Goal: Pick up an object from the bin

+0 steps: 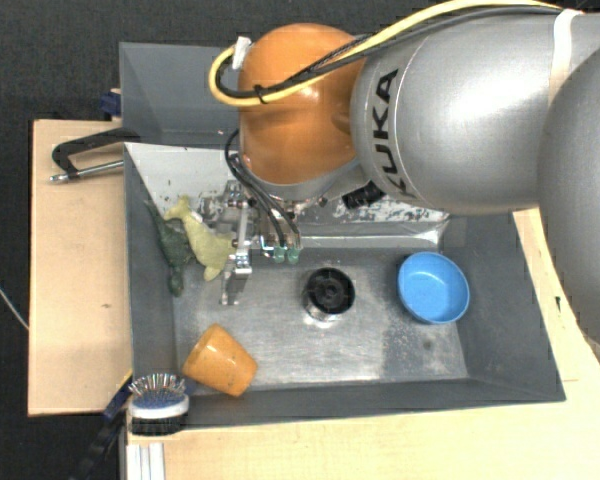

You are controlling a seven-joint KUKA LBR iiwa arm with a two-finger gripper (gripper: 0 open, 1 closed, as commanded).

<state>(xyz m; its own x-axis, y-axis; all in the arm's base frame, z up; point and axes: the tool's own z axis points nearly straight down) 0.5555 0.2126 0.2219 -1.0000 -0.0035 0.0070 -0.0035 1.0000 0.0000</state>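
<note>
Evidently the gripper (238,268) hangs low in the left part of the bin (380,353), with a limp pale-yellow toy (202,240) just beside it on the view's left, perhaps touching. The toy's long axis runs diagonally, from upper left down toward the gripper. Whether the gripper is spread or pressed together cannot be told. A dark green toy (170,253) lies further left; the orange cup (220,360), black round piece (328,290) and blue bowl (433,286) lie well apart

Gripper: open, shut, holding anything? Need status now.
Gripper: cannot be told whether open or shut. It is low at the left of the bin, beside a pale yellow floppy toy; nothing seen held.
</note>
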